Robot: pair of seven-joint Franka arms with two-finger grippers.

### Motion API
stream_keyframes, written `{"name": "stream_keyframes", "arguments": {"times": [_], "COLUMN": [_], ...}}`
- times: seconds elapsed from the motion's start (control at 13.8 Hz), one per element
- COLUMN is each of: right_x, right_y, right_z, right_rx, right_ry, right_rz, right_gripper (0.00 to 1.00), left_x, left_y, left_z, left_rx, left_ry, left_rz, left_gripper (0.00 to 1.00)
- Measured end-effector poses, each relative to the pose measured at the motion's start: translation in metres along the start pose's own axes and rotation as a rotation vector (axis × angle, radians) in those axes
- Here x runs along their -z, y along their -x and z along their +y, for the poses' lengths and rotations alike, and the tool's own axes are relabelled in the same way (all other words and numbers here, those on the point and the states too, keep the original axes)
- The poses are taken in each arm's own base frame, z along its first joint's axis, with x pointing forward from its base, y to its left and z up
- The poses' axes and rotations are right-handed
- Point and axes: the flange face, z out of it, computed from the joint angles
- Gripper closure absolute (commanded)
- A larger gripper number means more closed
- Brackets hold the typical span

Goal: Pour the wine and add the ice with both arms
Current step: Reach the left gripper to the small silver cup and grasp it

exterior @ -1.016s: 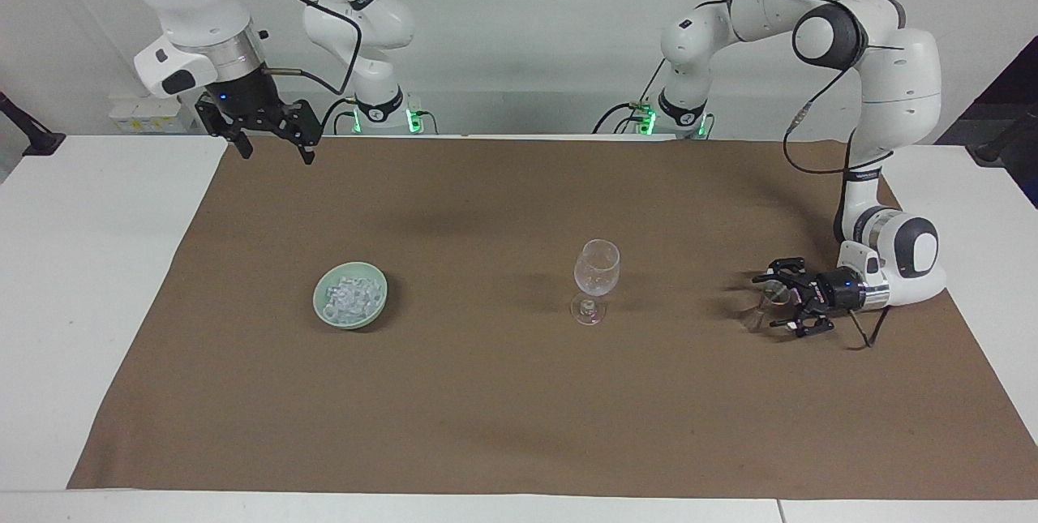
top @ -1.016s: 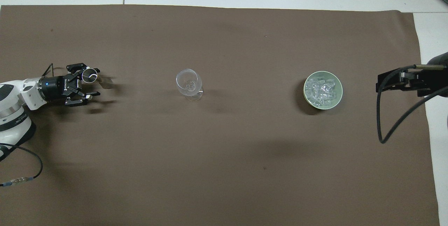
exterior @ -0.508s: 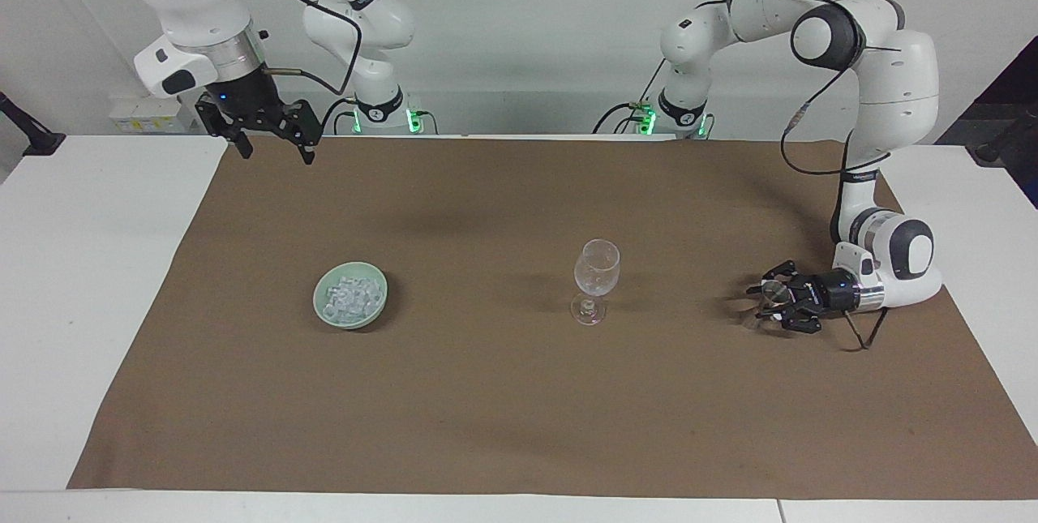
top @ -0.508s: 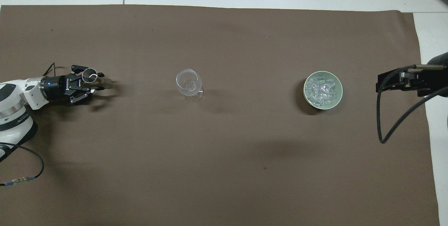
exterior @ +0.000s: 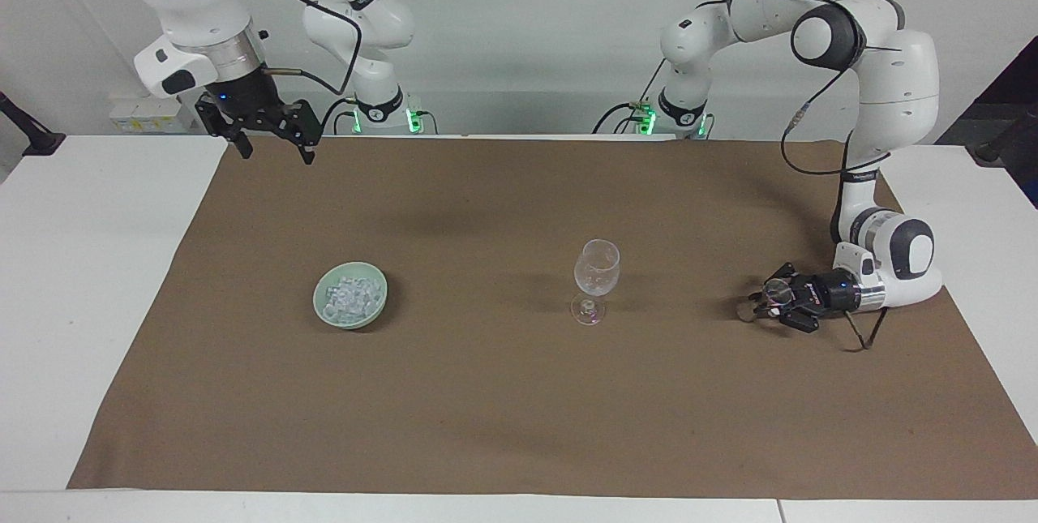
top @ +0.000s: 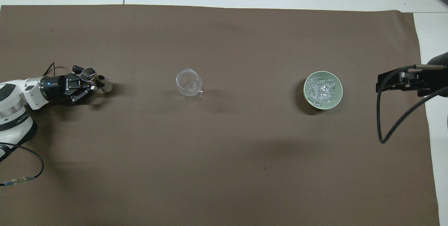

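Facing and overhead views of the brown cloth-covered table (exterior: 519, 393). The left black two-finger gripper (exterior: 766, 306) lay low and horizontal over the cloth at the left arm's end of the table, its jaws closed about a small clear glass vessel (top: 90, 76) whose round mouth showed between the fingers in the overhead view; whether the vessel's base rested on the cloth could not be told. In the overhead view the vessel stood at about 9 o'clock from the clear stemmed wine glass (exterior: 596, 278), well apart from it. The wine glass stood upright near the middle of the cloth.

The ice (exterior: 353, 293), a heap of small translucent whitish cubes, lay in the pale green round bowl (exterior: 323, 310) at about 3 o'clock from the wine glass in the overhead view, toward the right arm's end of the table, far from both sets of jaws. The right black two-finger gripper (exterior: 270, 146) waited, raised above the cloth's edge beside its own base, jaws spread wide and holding nothing.
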Motion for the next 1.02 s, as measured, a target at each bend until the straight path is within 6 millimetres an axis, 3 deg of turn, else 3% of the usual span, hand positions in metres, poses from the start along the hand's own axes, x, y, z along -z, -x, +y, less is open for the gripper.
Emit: {"name": "stream_keyframes", "arguments": {"times": [0.22,0.58,0.8,1.02], "right_x": [0.000,0.000,0.000,0.000], "right_y": [0.000,0.000,0.000,0.000], "right_z": [0.000,0.000,0.000,0.000], "right_rx": [0.000,0.000,0.000,0.000], "right_ry": [0.000,0.000,0.000,0.000], "right_rz": [0.000,0.000,0.000,0.000], "right_gripper": [0.00,0.00,0.00,0.00], "left_x": [-0.009,-0.061,-0.103,-0.126], "left_y": [-0.016,-0.088,-0.100,-0.111], "left_z": [-0.004,-0.010,-0.012,-0.012], "left_rx": [-0.028,-0.122,-0.136,-0.158], "left_ry": [0.012,0.093,0.133,0.147], "left_rz": [0.000,-0.039,-0.062,-0.086], "left_gripper": [1.00,1.00,1.00,1.00]}}
